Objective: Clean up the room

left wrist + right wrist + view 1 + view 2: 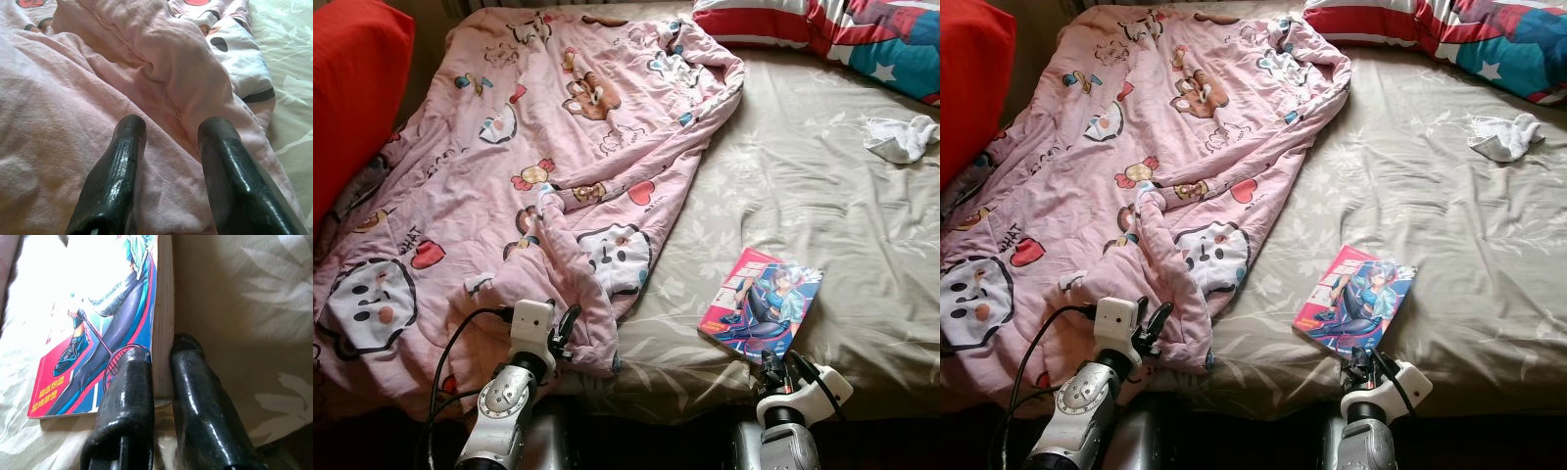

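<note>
A comic book [762, 304] with a red and blue cover lies on the beige bed sheet [803, 186] near the bed's front edge. My right gripper [161, 350] is at the book's right edge by its near corner, one finger over the cover and one beside the edge. A crumpled pink cartoon blanket [509, 176] covers the left half of the bed. My left gripper [171, 129] is open just above a fold of the blanket at its near corner, with nothing between the fingers [124, 147]. A white sock [901, 137] lies on the sheet at the far right.
A red pillow [352, 88] sits at the far left. A striped and starred pillow [832, 24] lies along the head of the bed at the back right. Bare sheet stretches between the book and the sock.
</note>
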